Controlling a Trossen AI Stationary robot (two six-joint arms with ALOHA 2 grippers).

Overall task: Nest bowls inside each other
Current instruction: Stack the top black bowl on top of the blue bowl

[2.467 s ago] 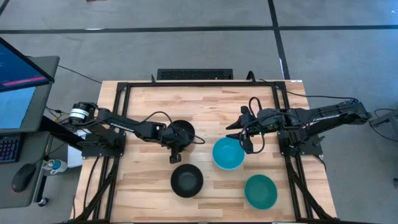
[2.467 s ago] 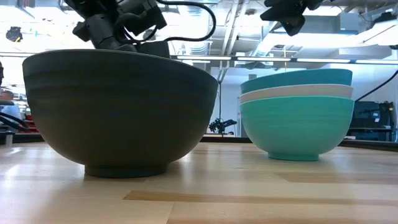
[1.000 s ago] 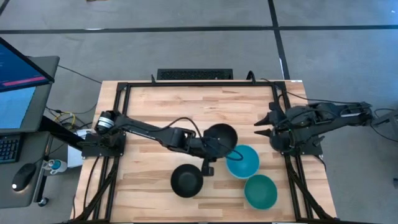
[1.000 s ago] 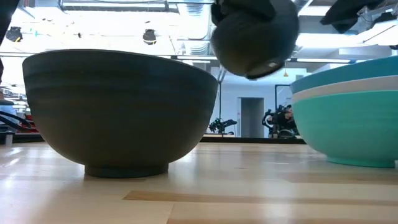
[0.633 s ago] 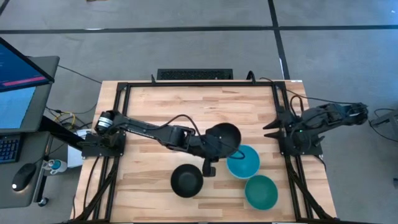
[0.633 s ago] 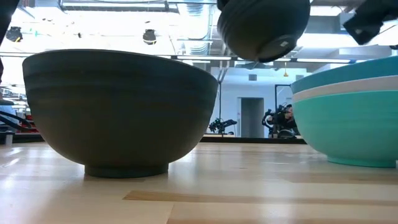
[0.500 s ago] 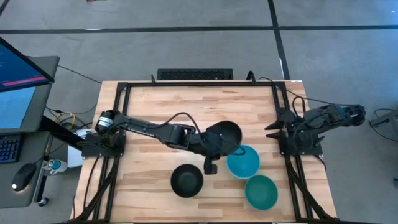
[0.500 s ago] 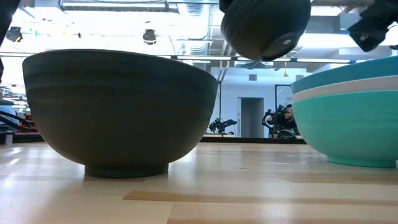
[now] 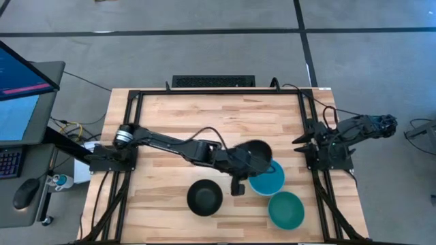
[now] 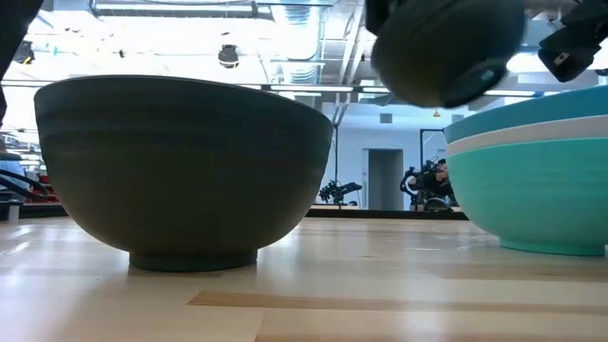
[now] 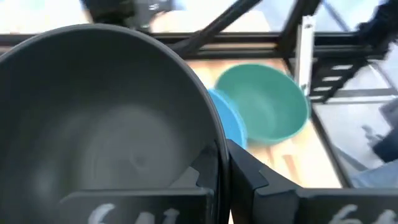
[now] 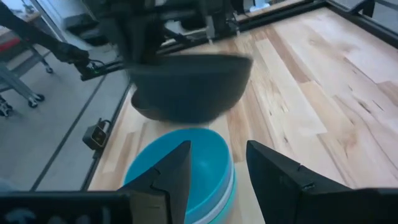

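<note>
the wooden table (image 9: 170,122) carries the scene, and the long left arm (image 9: 170,144) reaches across it from its base toward the middle. its left gripper (image 9: 238,182) is clenched on the rim of a black bowl (image 9: 255,156), which hangs in the air partly over the blue stack (image 9: 269,178), a light blue bowl on top with a white rim visible under it. in the low view the carried bowl looks clearly above the stack and tilted, not yet over its centre. a second black bowl (image 9: 204,197) sits alone on the wood near the front edge, and the teal bowl (image 9: 285,209) stands just beside the blue stack. the right gripper (image 9: 300,140) waits at the table's right edge with its fingers parted and nothing between them. i think the risk is in the lowering: if the black bowl comes down while off-centre or tilted, its foot may strike the blue rim, push the stack into the teal bowl, or sit crooked. a grip on only one rim point could also let it swing.
</note>
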